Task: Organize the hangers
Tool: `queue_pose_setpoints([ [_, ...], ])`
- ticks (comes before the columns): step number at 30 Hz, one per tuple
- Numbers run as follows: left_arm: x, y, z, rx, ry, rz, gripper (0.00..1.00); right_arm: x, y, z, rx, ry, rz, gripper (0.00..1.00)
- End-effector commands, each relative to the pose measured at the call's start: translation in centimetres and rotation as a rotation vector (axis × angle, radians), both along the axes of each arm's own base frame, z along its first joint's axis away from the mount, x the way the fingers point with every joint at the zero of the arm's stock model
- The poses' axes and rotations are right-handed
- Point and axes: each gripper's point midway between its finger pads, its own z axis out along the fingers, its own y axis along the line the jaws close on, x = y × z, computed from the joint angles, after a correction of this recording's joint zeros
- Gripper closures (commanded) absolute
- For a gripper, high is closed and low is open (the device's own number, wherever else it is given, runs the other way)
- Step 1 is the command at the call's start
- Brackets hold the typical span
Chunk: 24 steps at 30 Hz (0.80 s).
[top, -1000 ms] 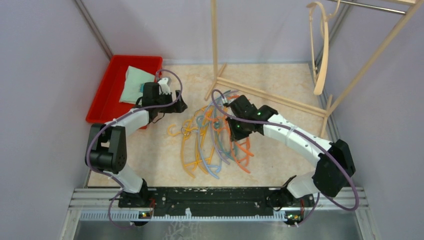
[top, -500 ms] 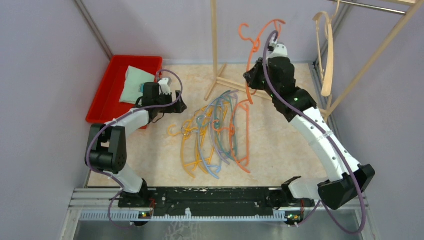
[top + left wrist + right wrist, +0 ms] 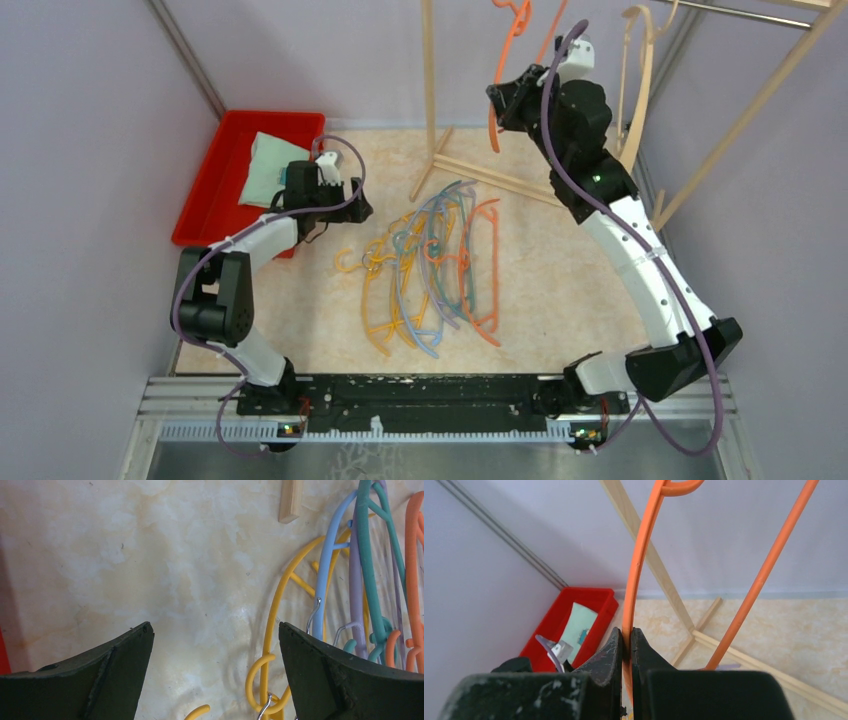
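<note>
an orange hanger [image 3: 636, 570] stands up in the air just beside the upright pole of the wooden rack [image 3: 430, 80], clenched in the right pincer [image 3: 626, 635]; the other hangers [image 3: 430, 270] lie heaped on the counter [image 3: 570, 280] before the rack's foot; a beige hanger [image 3: 648, 60] hangs from the rack's rail; the left pincer [image 3: 215, 630], released and empty, hovers left of the rack's foot

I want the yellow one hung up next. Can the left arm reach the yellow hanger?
Probably yes. The left gripper hangs open over the table, and the yellow hanger lies right beside it, with nothing in between.
</note>
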Motion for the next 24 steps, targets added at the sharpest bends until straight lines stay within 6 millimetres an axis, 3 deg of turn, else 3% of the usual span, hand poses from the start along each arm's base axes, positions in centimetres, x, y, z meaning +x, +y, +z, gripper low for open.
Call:
queue_pose_setpoints([
  [1, 1.0, -0.2, 1.0, 0.004, -0.029, -0.007, 0.00, 1.6, -1.4, 5.8, 0.049, -0.167, -0.041, 1.00],
  [12, 0.5, 0.3, 0.2, 0.022, -0.011, 0.007, 0.00, 5.6, -6.2, 3.3, 0.085, -0.109, -0.177, 1.00],
  [18, 0.3, 0.3, 0.0, 0.018, 0.000, 0.012, 0.00, 6.0, -9.1, 2.1, 0.094, -0.068, -0.247, 1.00],
  [24, 0.5, 0.1, 0.2, 0.003, 0.002, 0.015, 0.00, 5.4, -10.3, -0.2, 0.104, -0.003, -0.277, 1.00],
])
